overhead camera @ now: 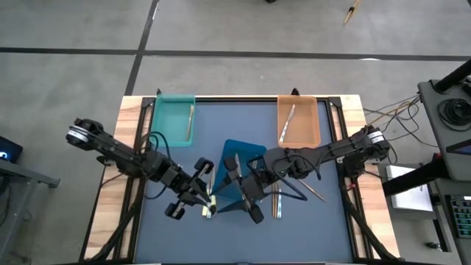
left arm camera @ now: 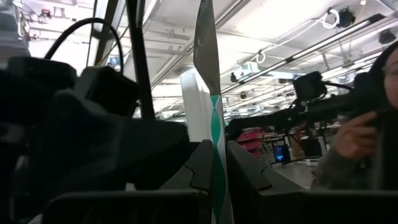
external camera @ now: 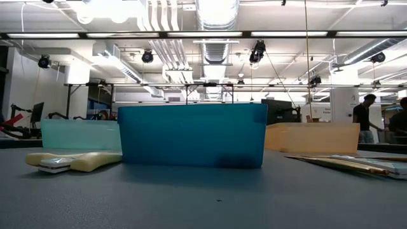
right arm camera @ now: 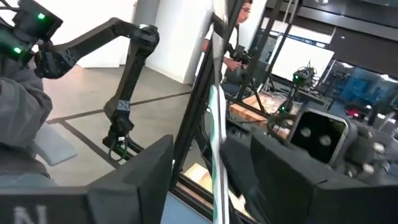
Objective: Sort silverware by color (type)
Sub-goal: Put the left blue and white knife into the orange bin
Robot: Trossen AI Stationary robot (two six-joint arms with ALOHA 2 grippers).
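My left gripper (overhead camera: pixel 199 196) is shut on a slim silver utensil (left arm camera: pixel 214 124) above the mat's middle, beside the blue tray (overhead camera: pixel 237 158). My right gripper (overhead camera: pixel 247 196) faces it, open, its fingers (right arm camera: pixel 149 180) on either side of that utensil (right arm camera: pixel 215 137) without touching it. Cream-yellow silverware (external camera: pixel 76 160) lies on the mat below the left gripper. Gold-handled pieces (external camera: pixel 346 165) lie to the right of the blue tray. The teal tray (overhead camera: pixel 173 118) at the far left and the orange tray (overhead camera: pixel 298 121) at the far right each hold a utensil. My left gripper pinches the utensil's slim shaft (left arm camera: pixel 216 155) between its two fingers. The silver end (left arm camera: pixel 205 56) sticks out well past the fingertips. The utensil is off the table. Its lower end is hidden by the fingers.
The blue tray (external camera: pixel 191 135) stands on the mat's middle, between the two loose groups of silverware. Wooden table edges (overhead camera: pixel 110 199) flank the mat. A person (left arm camera: pixel 367 130) sits beyond the table, and a second robot arm (right arm camera: pixel 127 81) stands in the room.
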